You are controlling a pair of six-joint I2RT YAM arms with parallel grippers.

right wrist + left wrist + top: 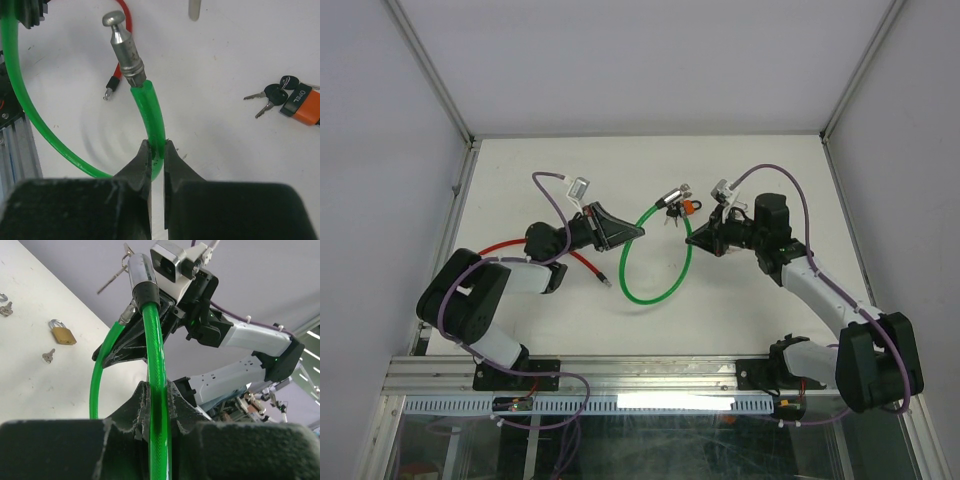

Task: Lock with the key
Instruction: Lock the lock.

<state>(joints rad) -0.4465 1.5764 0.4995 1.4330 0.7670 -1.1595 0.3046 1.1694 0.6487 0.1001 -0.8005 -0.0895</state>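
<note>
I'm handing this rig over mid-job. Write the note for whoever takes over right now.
Left gripper: shut on the green cable, just below its lock barrel, where a key dangles.
Right gripper: shut on the same cable, just behind the pin end.
Done: both ends gripped, close together.
Left: pin not in the barrel; push it in, then turn the key.
Orange-tagged keys lie on the table.
</note>
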